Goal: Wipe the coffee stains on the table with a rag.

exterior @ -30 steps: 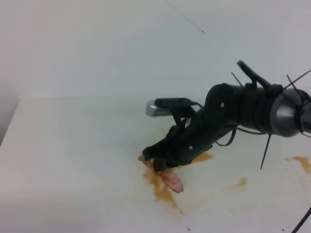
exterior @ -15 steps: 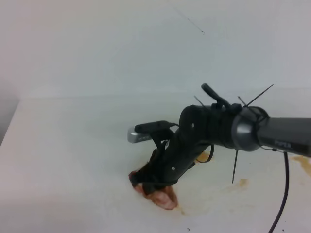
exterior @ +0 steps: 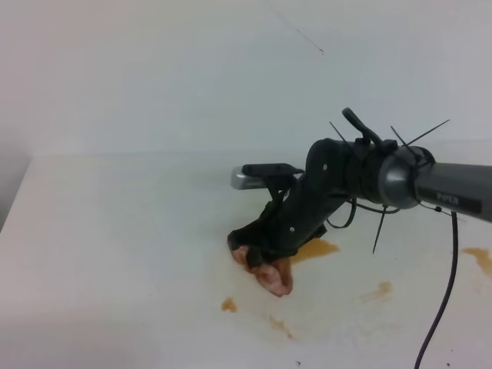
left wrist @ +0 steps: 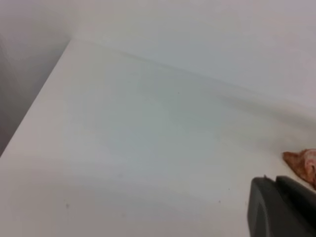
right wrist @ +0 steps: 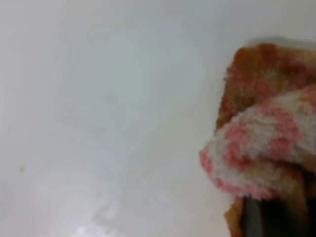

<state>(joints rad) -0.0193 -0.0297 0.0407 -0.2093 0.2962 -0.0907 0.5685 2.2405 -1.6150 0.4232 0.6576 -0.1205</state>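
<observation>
Nearest to us, at the front of the white worktop (exterior: 115,254), we see small brown coffee stains (exterior: 228,305): one little spot, and a second streak just to its right. Around them the surface has a pale tan film. Further right there is another small spot, and one more mark lies at the right edge of the high view.

A little behind these spots lies the rag (exterior: 265,270), a bunched pink and white cloth with brown tinges. It rests on the worktop, near the middle of the high view. The right end effector (exterior: 257,250) is clenched on the rag from above and presses it down on the surface. In the right wrist view the rag (right wrist: 269,148) fills the right side, fluffy and soaked brown at its edges, and a dark finger (right wrist: 256,219) shows under it at the bottom.

Just behind the rag, and partly hidden under the black arm, a bigger orange-brown blotch touches the right side of the cloth.

The left end effector (left wrist: 284,207) appears only as a dark corner in the left wrist view; we cannot tell if it is released or clenched. It is beside the rag (left wrist: 302,163), apart from it.

Behind everything stands a plain white wall (exterior: 192,77).
</observation>
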